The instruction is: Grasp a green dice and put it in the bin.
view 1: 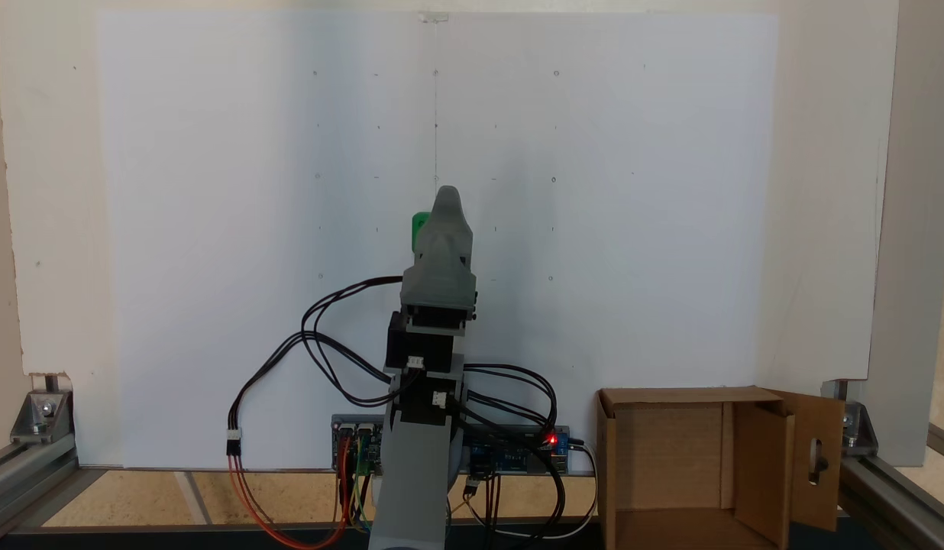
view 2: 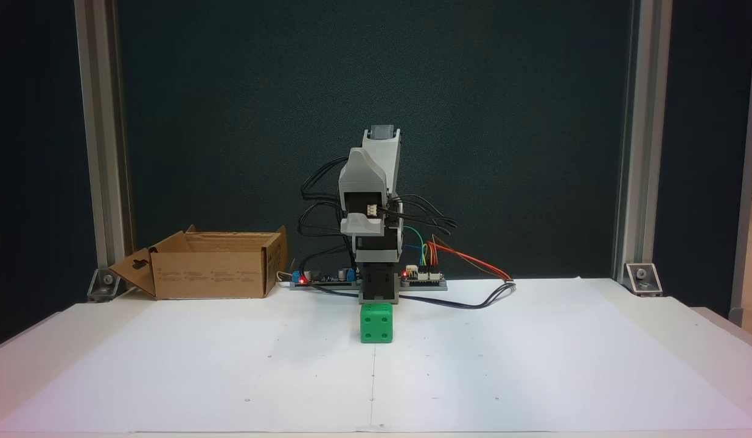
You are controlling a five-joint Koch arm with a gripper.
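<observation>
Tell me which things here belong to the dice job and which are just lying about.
For the job: green dice, cardboard bin, pincer.
Just there: white paper sheet, circuit boards, loose wires, metal frame posts.

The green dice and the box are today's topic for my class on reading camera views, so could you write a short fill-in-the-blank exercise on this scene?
1. The green dice rests on the ___ paper sheet.
2. In a fixed view, the cardboard box stands to the ___ of the dice.
3. One flap of the box has an oval ___ cut into it.
4. Inside, the box holds ___.

Missing words: white; left; slot; nothing
</observation>
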